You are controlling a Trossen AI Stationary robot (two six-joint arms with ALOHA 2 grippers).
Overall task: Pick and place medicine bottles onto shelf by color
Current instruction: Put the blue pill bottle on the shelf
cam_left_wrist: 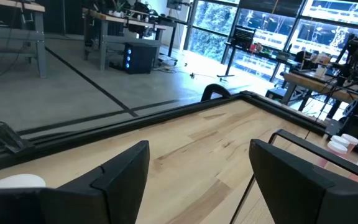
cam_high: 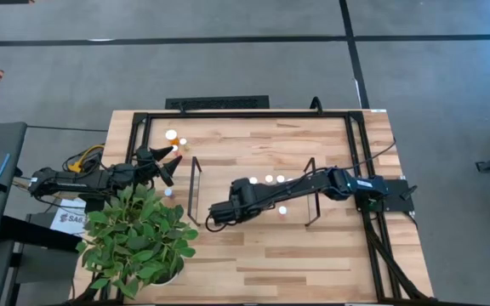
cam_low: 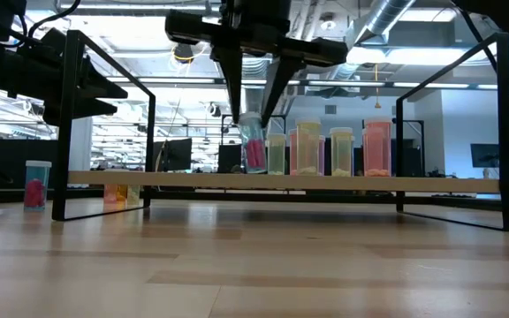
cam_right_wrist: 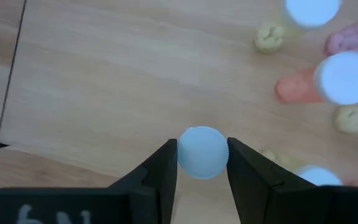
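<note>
My right gripper [cam_low: 250, 124] hangs over the shelf [cam_low: 193, 179], shut on a red medicine bottle [cam_low: 254, 150] with a white cap. To one side of it, several more bottles [cam_low: 325, 152] stand upright in a row on the light-wood board. In the high view my right gripper [cam_high: 224, 212] covers the held bottle. My left gripper [cam_high: 167, 163] waits open beyond the shelf's left wire end, level, near loose bottles [cam_high: 175, 140] on the table. My right gripper pinches the bottle's round white cap [cam_right_wrist: 202, 152] between its two fingers, one on each side. The fingers come from above, pointing steeply down. The bottle hangs tilted below them, its base close over the shelf board; whether it touches the board I cannot tell.
A leafy potted plant [cam_high: 134, 238] stands at the table's near left corner. A black frame [cam_high: 360, 170] runs around the table. One pink bottle [cam_low: 36, 184] stands on the table outside the shelf's wire end [cam_low: 104, 141].
</note>
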